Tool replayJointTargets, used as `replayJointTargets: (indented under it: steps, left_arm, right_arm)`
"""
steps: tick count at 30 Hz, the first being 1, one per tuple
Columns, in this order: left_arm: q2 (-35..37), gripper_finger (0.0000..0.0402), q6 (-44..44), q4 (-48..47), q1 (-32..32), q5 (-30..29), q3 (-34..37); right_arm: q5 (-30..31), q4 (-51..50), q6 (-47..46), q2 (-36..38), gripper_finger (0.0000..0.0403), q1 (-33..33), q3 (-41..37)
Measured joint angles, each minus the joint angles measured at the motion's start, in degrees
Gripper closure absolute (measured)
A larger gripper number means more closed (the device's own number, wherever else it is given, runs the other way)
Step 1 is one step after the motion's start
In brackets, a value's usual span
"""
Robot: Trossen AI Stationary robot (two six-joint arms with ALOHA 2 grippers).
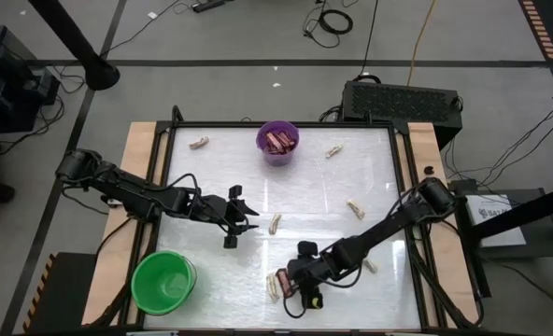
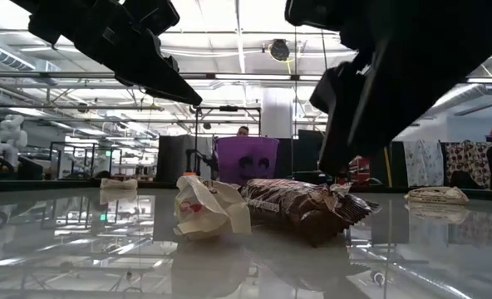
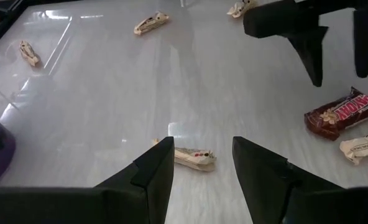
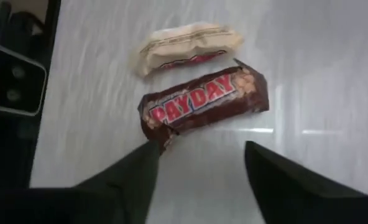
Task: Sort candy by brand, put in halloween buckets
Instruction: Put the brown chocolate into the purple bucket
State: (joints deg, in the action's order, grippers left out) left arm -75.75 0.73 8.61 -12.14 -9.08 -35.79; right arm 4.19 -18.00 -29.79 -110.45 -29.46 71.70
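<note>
A dark brown bar (image 4: 202, 102) lies flat on the table near its front edge, with a cream wrapped piece (image 4: 187, 46) beside it. My right gripper (image 4: 201, 146) is open and low over the table, just on the table's right side of the bar (image 1: 284, 282). My left gripper (image 3: 202, 142) is open above mid-table, with another cream piece (image 3: 193, 157) lying on the table between and below its fingers. The purple bucket (image 1: 277, 142) stands at the far edge with brown bars inside. The green bucket (image 1: 164, 280) stands at the front left. My right gripper's one fingertip (image 4: 151, 149) stands at the bar's near corner (image 4: 162, 138); I cannot tell whether it touches. The bar lies flat on the table.
Loose cream pieces lie at the far left (image 1: 199, 143), the far right (image 1: 333, 149), the right middle (image 1: 355, 208) and the front right (image 1: 370, 265). Wooden rails (image 1: 141, 168) edge the white table top on both sides.
</note>
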Motion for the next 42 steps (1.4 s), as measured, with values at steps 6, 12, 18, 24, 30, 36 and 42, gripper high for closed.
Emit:
replayJointTargets:
  steps: [6,12,18,24,30,36,42]
  left_arm:
    - [0.0,0.0230,0.0,-0.1,0.0,0.0,0.0]
    - [0.0,0.0230,0.0,-0.1,0.0,0.0,0.0]
    - [0.0,0.0230,0.0,-0.1,0.0,0.0,0.0]
    - [0.0,0.0230,-0.1,-0.2,0.0,0.0,0.0]
    - [0.0,0.0230,-0.1,-0.2,0.0,0.0,0.0]
    - [0.0,0.0230,-0.1,-0.2,0.0,-0.1,0.0]
    - [0.0,0.0230,-0.1,-0.2,0.0,-0.1,0.0]
  right_arm:
    - [-7.5,0.9,-4.6,0.0,0.0090,0.2,0.0]
    - [-7.3,4.3,-4.0,-1.8,0.0062,0.1,0.0]
    - [-6.8,6.8,-1.5,-5.6,0.0075,-0.1,0.1]
    - [-6.6,7.6,-1.5,-6.3,0.0112,-0.1,0.1]
    - [-6.2,7.8,-2.3,-6.4,0.0205,0.0,0.1]
    - [-6.3,8.0,-0.9,-6.6,0.0323,0.0,0.1]
    - [-8.4,7.4,5.5,-5.5,0.0395,0.3,0.4]
